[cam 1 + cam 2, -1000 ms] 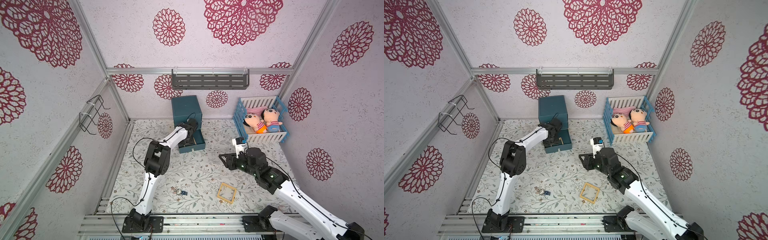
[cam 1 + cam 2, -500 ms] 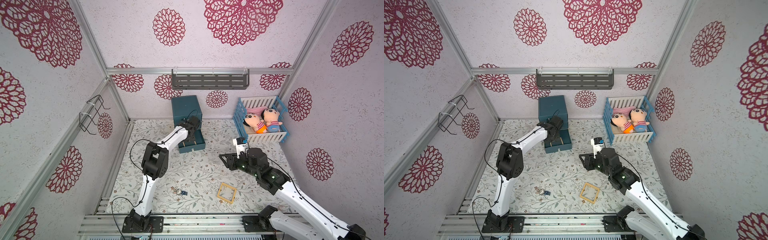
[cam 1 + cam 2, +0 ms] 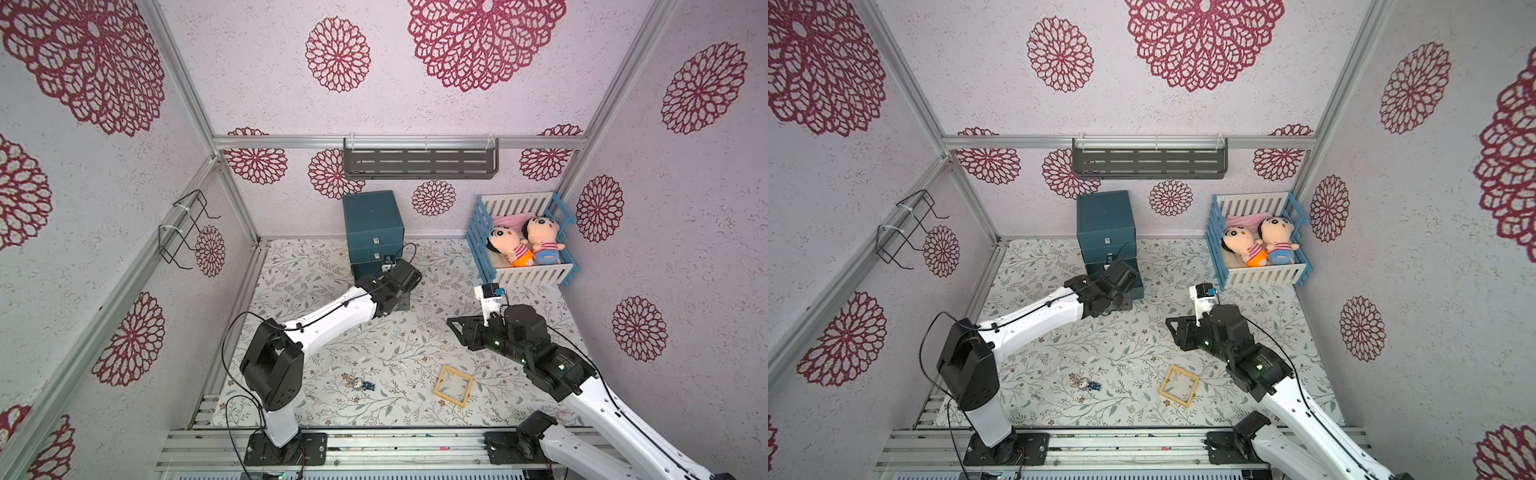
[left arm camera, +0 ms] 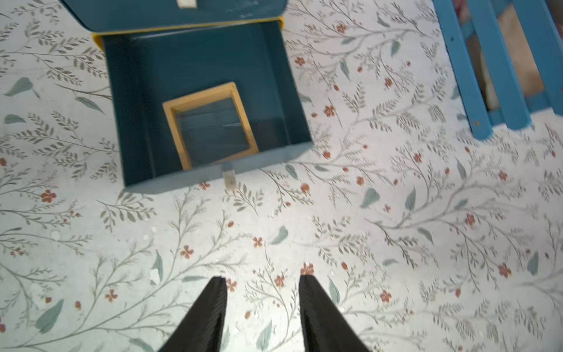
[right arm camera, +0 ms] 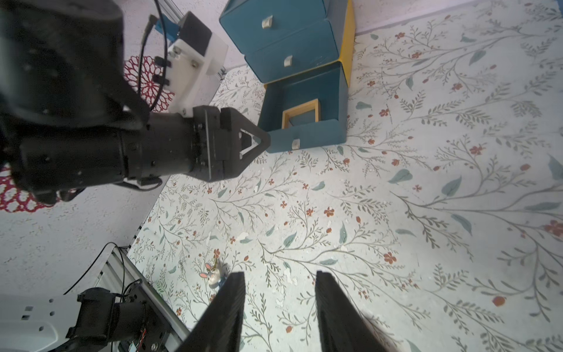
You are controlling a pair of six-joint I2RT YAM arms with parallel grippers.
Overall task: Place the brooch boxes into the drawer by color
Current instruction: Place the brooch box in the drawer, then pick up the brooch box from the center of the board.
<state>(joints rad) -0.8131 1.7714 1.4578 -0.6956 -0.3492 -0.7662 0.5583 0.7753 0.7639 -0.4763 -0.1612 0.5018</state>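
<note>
Inside the pulled-out bottom drawer (image 4: 198,58) of the teal chest (image 3: 372,216), one yellow-tan brooch box (image 4: 213,128) lies close to the front wall. A second ago the left arm reached over that drawer. It has since drawn back toward the front rail, and the left end effector (image 4: 262,279) now hangs above bare cloth just outside the drawer front, jaws apart and holding nothing. The right end effector (image 5: 278,274) has moved only slightly: it hovers mid-surface, jaws parted and empty. A second yellow-tan brooch box (image 3: 453,385) lies where it lay before, flat on the surface near the front, right of centre.

The surface (image 3: 374,332) is covered with a pale cloth printed with leafy sprigs and small red flowers. A tiny grey-and-blue trinket (image 3: 359,384) rests near the front, left of the loose box. At the back right, a blue-and-white crib (image 3: 528,276) holds two dolls (image 3: 509,245). A grey slotted shelf (image 3: 419,164) hangs on the rear wall and a black wire rack (image 3: 187,232) on the left wall. All the walls carry red floral medallions.
</note>
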